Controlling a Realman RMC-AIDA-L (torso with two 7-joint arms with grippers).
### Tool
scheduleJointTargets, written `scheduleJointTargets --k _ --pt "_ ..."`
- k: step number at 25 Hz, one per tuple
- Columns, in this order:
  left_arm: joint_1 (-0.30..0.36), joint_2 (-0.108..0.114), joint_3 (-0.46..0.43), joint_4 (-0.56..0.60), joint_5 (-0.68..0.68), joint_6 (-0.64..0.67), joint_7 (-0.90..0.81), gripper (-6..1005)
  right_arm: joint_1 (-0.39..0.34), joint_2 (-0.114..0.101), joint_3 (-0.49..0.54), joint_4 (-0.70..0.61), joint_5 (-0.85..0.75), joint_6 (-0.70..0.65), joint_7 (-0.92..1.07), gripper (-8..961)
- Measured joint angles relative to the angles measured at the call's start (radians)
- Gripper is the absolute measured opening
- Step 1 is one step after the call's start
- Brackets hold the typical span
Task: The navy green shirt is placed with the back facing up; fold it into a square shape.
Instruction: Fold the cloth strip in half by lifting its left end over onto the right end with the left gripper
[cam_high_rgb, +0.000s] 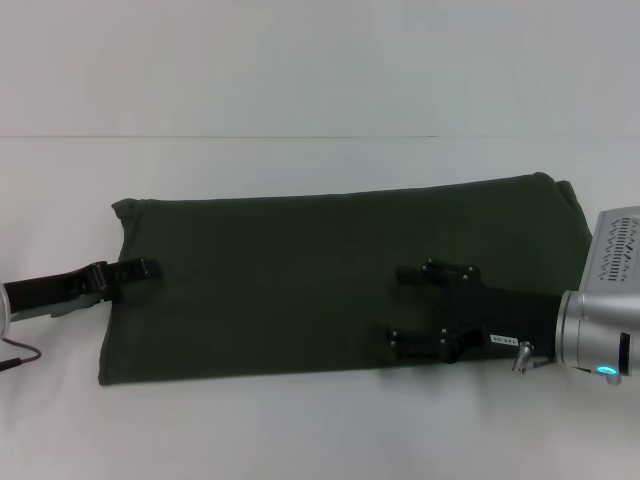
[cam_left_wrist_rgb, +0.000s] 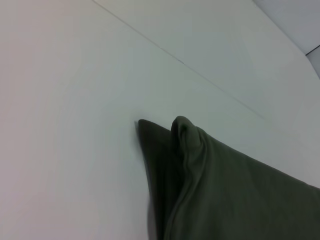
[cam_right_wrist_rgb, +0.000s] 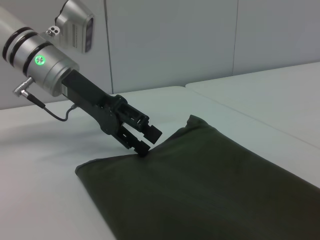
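Folding partway: shirt (cam_high_rgb: 300, 280) already long band on table (cam_high_rgb: 300, 80); left gripper (cam_high_rgb: 140, 270) open at its end, right gripper (cam_high_rgb: 410, 305) wide above; crosswise folds left.

navy green shirt (cam_high_rgb: 300, 280): soft matt cloth | table (cam_high_rgb: 300, 80): smooth matt white surface

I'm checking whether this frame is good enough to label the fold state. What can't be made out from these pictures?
- Head view: whether the left gripper touches the navy green shirt or only hovers over its edge; right gripper hovers open above it.
- Left wrist view: own fingers out of frame; the shirt is cut off by the edge.
- All views: sleeves, collar and layer count are hidden within the fold.
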Motion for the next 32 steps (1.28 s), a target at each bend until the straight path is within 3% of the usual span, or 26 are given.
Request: scheduleJointTargets --k 6,14,32 --pt "-0.003 0.002 -0.005 0.009 0.000 0.013 -0.008 875 0.001 0.000 0.002 0.000 0.003 0.003 0.000 899" --pt "0.003 0.041 -0.008 0.056 0.059 0.072 -0.076 876 0.001 0.000 0.011 0.000 0.003 0.000 0.000 899" --pt "0.005 0.020 -0.002 0.064 0.092 0.015 -0.053 875 0.004 0.001 0.010 0.000 0.003 0.003 0.000 900"
